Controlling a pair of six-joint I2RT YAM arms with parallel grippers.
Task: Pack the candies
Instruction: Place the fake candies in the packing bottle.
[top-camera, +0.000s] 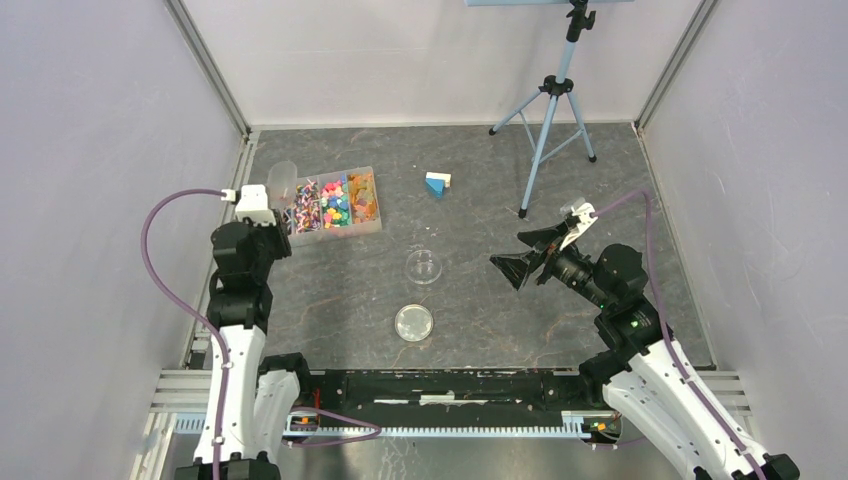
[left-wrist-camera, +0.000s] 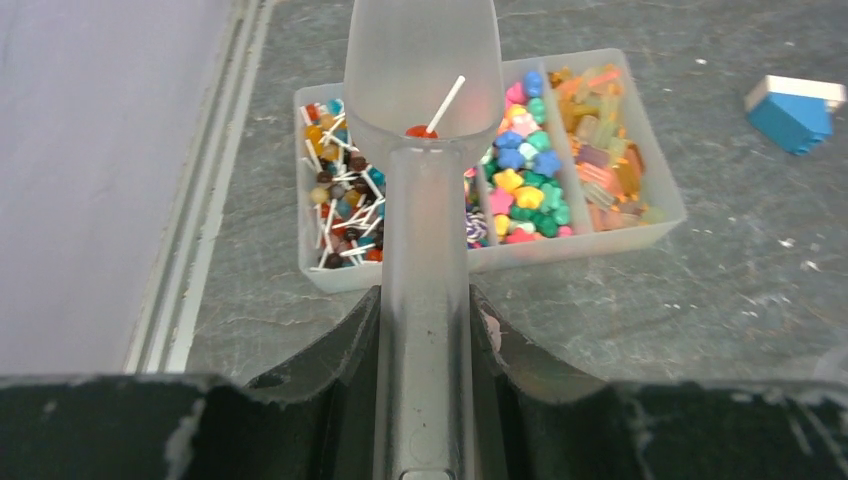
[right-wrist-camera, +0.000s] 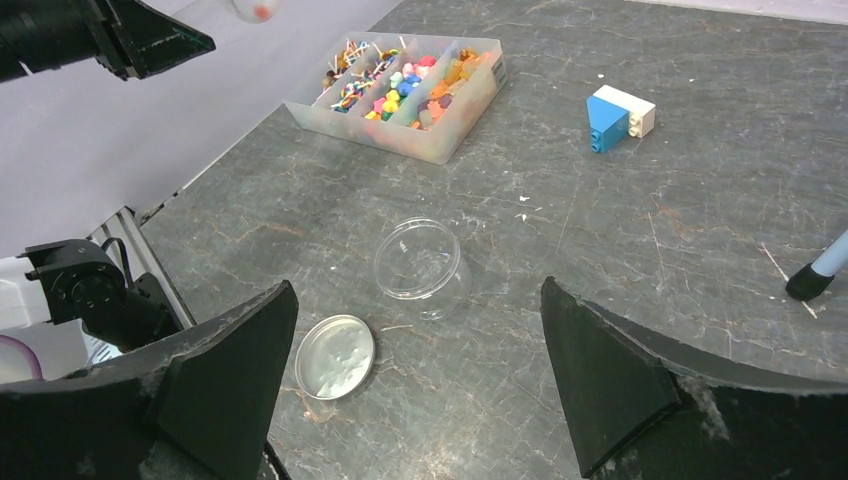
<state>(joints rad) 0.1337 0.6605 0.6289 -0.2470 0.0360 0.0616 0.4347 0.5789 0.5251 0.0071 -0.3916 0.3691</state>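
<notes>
Frosted plastic forms the scoop (left-wrist-camera: 425, 90), and the left gripper (left-wrist-camera: 425, 320) has its fingers clamped on the handle from both sides. The bowl points away from the arm and is held up near the left end of the tray (left-wrist-camera: 640, 232). One red lollipop (left-wrist-camera: 421, 131) lies in the bowl with its white stick leaning up to the right.

The tray is a clear box with four compartments, standing at the far left of the dark table (top-camera: 500, 320). It holds the candies (left-wrist-camera: 525, 180): lollipops with white sticks in the left compartment, small pink, yellow, blue and green shapes in the third one, and orange and pale wrapped pieces in the right one.

Nearer the middle of the table stands a clear round jar (top-camera: 423, 266), open at the top, with nothing visible inside. Its lid (top-camera: 414, 322) lies flat just in front of it, apart from it.

Behind the jar and to the right of the tray lies a blue-and-white block (top-camera: 437, 183). Further right a tripod (top-camera: 548, 120) stands on the table.

The right gripper (top-camera: 518, 254) hangs right of the jar with its jaws spread wide, holding nothing and aimed toward the jar.
</notes>
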